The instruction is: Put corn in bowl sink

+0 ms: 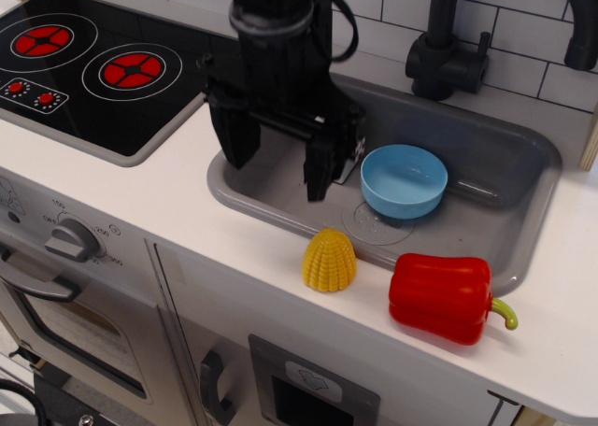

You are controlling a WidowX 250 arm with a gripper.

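Observation:
The yellow corn [329, 260] stands on the white counter just in front of the sink's front rim. The light blue bowl [404, 181] sits empty inside the grey sink [509, 178], right of centre. My black gripper [276, 160] hangs open over the sink's left part, its two fingers pointing down. It is above and to the upper left of the corn, apart from it, and holds nothing.
A red bell pepper [441, 296] lies on the counter right of the corn. The black stovetop [112, 66] with red burners is at the left. A black faucet [458, 43] stands behind the sink. The white shaker is almost wholly hidden behind my gripper.

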